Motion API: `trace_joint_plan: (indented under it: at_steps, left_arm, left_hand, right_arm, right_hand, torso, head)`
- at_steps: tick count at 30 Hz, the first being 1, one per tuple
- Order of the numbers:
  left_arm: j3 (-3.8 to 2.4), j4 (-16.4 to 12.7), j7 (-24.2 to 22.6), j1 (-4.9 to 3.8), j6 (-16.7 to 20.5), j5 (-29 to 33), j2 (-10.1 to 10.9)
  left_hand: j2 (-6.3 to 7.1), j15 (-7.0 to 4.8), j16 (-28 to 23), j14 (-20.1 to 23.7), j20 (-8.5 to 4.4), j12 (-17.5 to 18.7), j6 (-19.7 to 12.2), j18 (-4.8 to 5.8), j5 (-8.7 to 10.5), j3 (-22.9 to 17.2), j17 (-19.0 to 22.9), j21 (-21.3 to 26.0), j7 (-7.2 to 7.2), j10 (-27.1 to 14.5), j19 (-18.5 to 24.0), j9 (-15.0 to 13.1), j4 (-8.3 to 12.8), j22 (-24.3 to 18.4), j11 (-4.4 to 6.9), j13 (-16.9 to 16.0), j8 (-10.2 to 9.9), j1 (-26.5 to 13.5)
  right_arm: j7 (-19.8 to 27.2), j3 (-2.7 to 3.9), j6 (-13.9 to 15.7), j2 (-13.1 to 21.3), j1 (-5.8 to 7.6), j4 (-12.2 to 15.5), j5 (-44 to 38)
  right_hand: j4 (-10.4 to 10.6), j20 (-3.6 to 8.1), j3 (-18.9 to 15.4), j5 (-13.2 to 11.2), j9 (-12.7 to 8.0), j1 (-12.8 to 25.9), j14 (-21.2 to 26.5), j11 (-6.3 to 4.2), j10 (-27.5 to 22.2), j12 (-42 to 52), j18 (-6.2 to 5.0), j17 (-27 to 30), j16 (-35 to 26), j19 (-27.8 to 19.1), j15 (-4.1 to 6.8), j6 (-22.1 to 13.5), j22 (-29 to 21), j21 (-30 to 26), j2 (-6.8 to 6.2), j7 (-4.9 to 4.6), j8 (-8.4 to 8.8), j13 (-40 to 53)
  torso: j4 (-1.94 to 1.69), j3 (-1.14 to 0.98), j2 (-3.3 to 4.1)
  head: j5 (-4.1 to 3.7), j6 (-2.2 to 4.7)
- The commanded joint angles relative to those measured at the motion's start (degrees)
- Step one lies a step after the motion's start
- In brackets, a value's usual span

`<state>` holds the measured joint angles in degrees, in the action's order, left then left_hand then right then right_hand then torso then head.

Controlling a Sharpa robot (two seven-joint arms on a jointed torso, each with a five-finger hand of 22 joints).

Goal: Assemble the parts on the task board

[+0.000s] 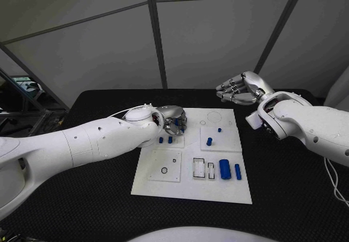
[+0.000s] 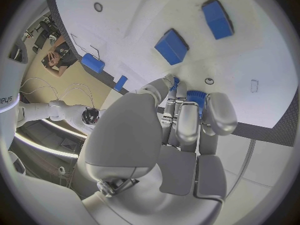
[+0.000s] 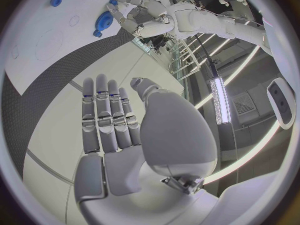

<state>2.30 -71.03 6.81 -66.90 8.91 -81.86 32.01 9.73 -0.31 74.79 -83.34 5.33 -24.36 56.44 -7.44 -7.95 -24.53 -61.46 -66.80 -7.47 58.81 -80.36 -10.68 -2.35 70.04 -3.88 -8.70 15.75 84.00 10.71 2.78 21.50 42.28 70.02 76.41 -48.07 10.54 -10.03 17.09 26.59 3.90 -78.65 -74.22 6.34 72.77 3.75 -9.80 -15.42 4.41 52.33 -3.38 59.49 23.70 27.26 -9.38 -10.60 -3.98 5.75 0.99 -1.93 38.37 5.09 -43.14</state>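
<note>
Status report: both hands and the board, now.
Left hand low over white task board, fingers at a small blue part; grip unclear. Right hand raised off the board, holding nothing. Nothing in the way.

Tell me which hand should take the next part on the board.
Left. The left hand already hovers over the board, fingers curled right by a blue part. The right hand is raised beyond the board's far edge, holding nothing.

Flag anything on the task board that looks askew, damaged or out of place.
Nothing stands out. The task board lies flat and looks intact, blue parts rest loose on it, and the left hand works over its upper left with its fingers on a blue part.
</note>
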Motion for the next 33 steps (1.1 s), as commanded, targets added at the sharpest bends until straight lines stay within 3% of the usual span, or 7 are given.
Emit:
trace_joint_plan:
  at_steps: [1, 15, 17, 20, 24, 28, 33]
  left_arm:
    - [0.10, 0.06, 0.33, 0.16, -1.40, -0.42, -0.08]
    - [-0.04, -2.12, -1.14, 0.32, 2.80, 0.11, 1.63]
    - [-0.64, -2.78, -1.21, 0.33, 3.30, 0.24, 2.13]
    - [-2.08, -4.19, -1.08, 0.36, 3.87, 0.39, 3.17]
    - [-3.11, -5.59, -0.77, 0.39, 4.67, 0.49, 4.35]
    - [-3.71, -7.10, -0.30, 0.41, 5.11, 0.63, 6.02]
    - [-3.93, -8.65, 0.35, 0.43, 4.51, 1.37, 7.97]
  left_hand:
    - [-0.65, -0.37, 0.26, -0.06, -0.30, 0.00, 0.58, 1.96, 0.15, -0.73, 0.14, -0.24, 0.05, 0.61, -0.23, 0.15, 0.10, 0.17, 0.03, 0.09, -0.31, 0.07]
    - [-0.80, -0.49, 0.73, -0.20, -0.50, 0.69, 1.90, 2.14, 0.16, -2.71, 0.08, -1.04, -0.01, 2.00, -0.46, 0.79, 1.31, 1.10, 0.15, 0.52, -0.68, -0.23]
    - [-0.77, -0.49, 0.76, -0.22, -0.50, 0.73, 1.94, 2.14, 0.16, -2.77, 0.07, -1.06, -0.02, 2.05, -0.46, 0.82, 1.36, 1.13, 0.14, 0.54, -0.71, -0.28]
    - [-0.70, -0.48, 0.82, -0.24, -0.49, 0.85, 2.04, 2.15, 0.14, -2.93, 0.06, -1.12, -0.04, 2.15, -0.48, 0.91, 1.45, 1.20, 0.13, 0.60, -0.79, -0.42]
    - [-0.62, -0.47, 0.95, -0.31, -0.49, 0.96, 2.15, 2.20, 0.11, -3.04, -0.10, -1.30, -0.07, 2.26, -0.56, 0.98, 1.51, 1.38, 0.11, 0.65, -0.85, -0.60]
    - [-0.50, -0.47, 1.18, -0.44, -0.49, 1.09, 2.37, 2.28, 0.08, -3.24, -0.35, -1.68, -0.08, 2.49, -0.72, 1.08, 1.62, 1.73, 0.13, 0.71, -0.92, -0.85]
    - [-0.44, -0.48, 1.26, -0.49, -0.49, 1.14, 2.48, 2.31, 0.09, -3.30, -0.42, -1.84, -0.08, 2.60, -0.79, 1.12, 1.65, 1.88, 0.13, 0.73, -0.94, -0.99]
  right_arm:
    - [0.44, 0.03, -0.35, -0.07, 0.10, 0.02, -0.10]
    - [0.49, 0.03, -0.33, -0.03, 0.09, -0.03, -0.10]
    - [0.50, 0.03, -0.33, -0.02, 0.08, -0.07, -0.10]
    - [0.50, 0.03, -0.34, 0.02, 0.08, -0.14, -0.10]
    - [0.53, 0.03, -0.33, 0.03, 0.06, -0.21, -0.10]
    - [0.66, 0.03, -0.20, 0.01, 0.04, -0.29, -0.10]
    - [0.69, 0.02, -0.21, -0.05, 0.01, -0.43, -0.10]
  right_hand:
    - [0.10, -0.19, 0.39, 0.33, 0.00, -0.13, -0.15, 0.06, -0.43, -0.09, -0.59, 0.10, -0.36, 0.23, -0.34, -0.35, -0.09, -0.31, 0.62, 0.03, 0.11, -0.09]
    - [0.10, -0.19, 0.39, 0.33, 0.00, -0.13, -0.15, 0.06, -0.43, -0.09, -0.59, 0.10, -0.36, 0.23, -0.34, -0.35, -0.09, -0.31, 0.62, 0.03, 0.11, -0.09]
    - [0.10, -0.19, 0.39, 0.33, 0.00, -0.13, -0.15, 0.06, -0.43, -0.09, -0.59, 0.10, -0.36, 0.23, -0.34, -0.35, -0.09, -0.31, 0.62, 0.03, 0.11, -0.09]
    - [0.10, -0.19, 0.39, 0.33, 0.00, -0.13, -0.15, 0.06, -0.43, -0.09, -0.59, 0.10, -0.36, 0.23, -0.34, -0.35, -0.09, -0.31, 0.62, 0.03, 0.11, -0.09]
    - [0.10, -0.19, 0.43, 0.46, 0.00, -0.12, -0.17, 0.07, -0.43, -0.08, -0.59, 0.11, -0.38, 0.26, -0.34, -0.35, -0.11, -0.35, 0.65, 0.03, 0.10, -0.11]
    - [0.10, -0.19, 0.43, 0.47, 0.00, -0.12, -0.17, 0.07, -0.44, -0.08, -0.59, 0.11, -0.38, 0.26, -0.34, -0.35, -0.11, -0.36, 0.65, 0.02, 0.10, -0.12]
    - [0.10, -0.19, 0.43, 0.47, 0.00, -0.12, -0.17, 0.07, -0.44, -0.08, -0.59, 0.11, -0.38, 0.26, -0.34, -0.35, -0.11, -0.36, 0.65, 0.02, 0.10, -0.12]
  torso:
    - [-0.02, 0.00, -0.02]
    - [-0.06, 0.08, -0.05]
    - [-0.05, 0.05, -0.07]
    - [-0.06, 0.08, -0.04]
    - [-0.12, 0.11, -0.07]
    - [-0.11, 0.00, -0.11]
    - [-0.15, 0.07, -0.08]
  head:
    - [0.04, -0.02]
    - [-0.03, 0.19]
    - [-0.01, 0.22]
    - [-0.08, 0.20]
    - [-0.09, 0.35]
    - [0.02, 0.39]
    - [0.10, 0.37]
